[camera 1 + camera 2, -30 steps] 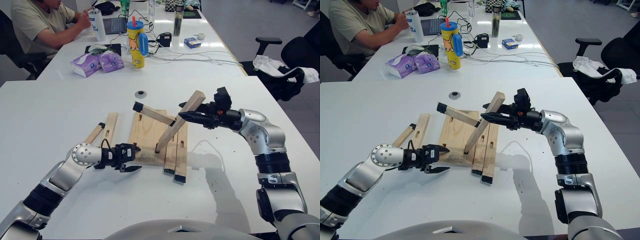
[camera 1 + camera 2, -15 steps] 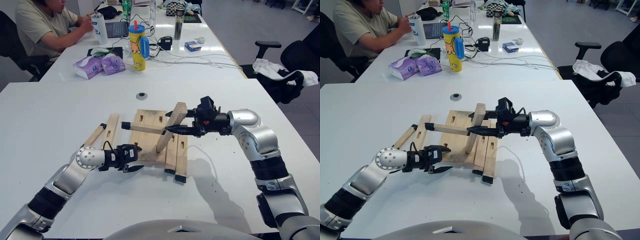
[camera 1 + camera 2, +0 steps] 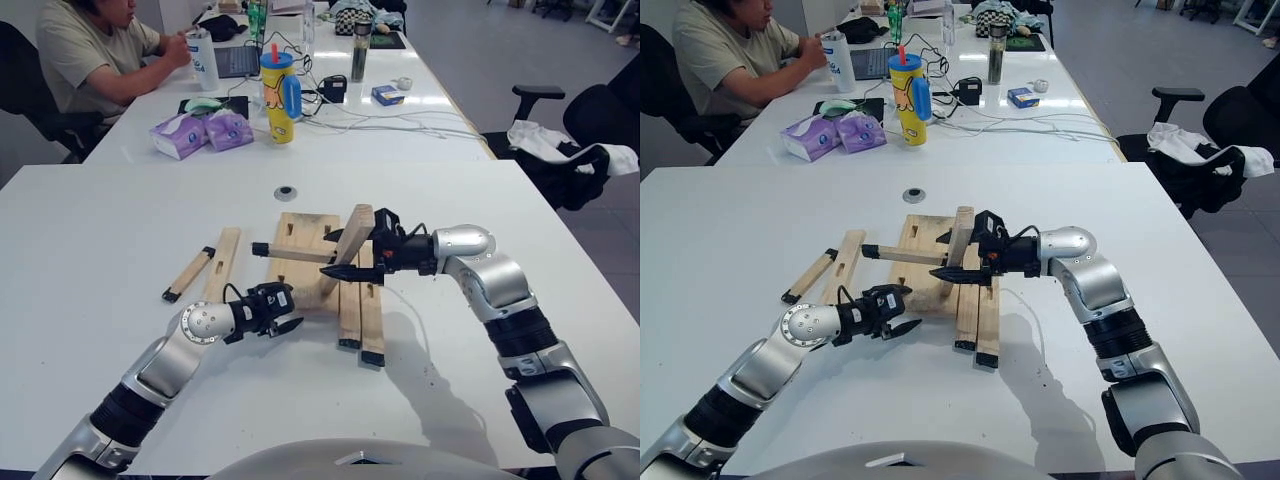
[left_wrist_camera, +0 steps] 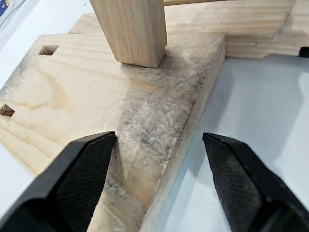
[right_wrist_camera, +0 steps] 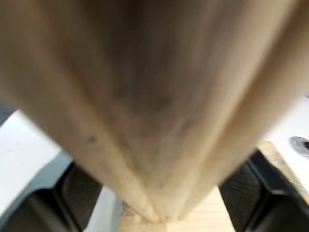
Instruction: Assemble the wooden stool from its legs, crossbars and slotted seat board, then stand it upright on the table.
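The slotted seat board point(image 3: 296, 262) lies flat mid-table. My right gripper point(image 3: 346, 256) is shut on a wooden leg point(image 3: 352, 232) that leans steeply, its lower end resting on the board point(image 4: 96, 96). A thin crossbar point(image 3: 292, 252) sticks out from that leg towards my left. In the right wrist view the leg point(image 5: 159, 96) sits between the dark pads point(image 5: 82, 193). My left gripper point(image 3: 288, 312) is open at the board's near corner, its fingers point(image 4: 82, 183) either side of the board's edge. Two more legs point(image 3: 360, 312) lie along the board's right side.
A flat wooden piece point(image 3: 222, 262) and a black-tipped bar point(image 3: 188, 274) lie left of the board. A small round grey disc point(image 3: 286, 192) sits behind it. The far table holds a yellow cup point(image 3: 278, 88) and tissue packs point(image 3: 198, 130). An office chair point(image 3: 580, 150) stands at the right.
My right gripper has carried the leg and crossbar leftward and down, so the leg's lower end now rests on the board. My left gripper has moved up to the board's near corner.
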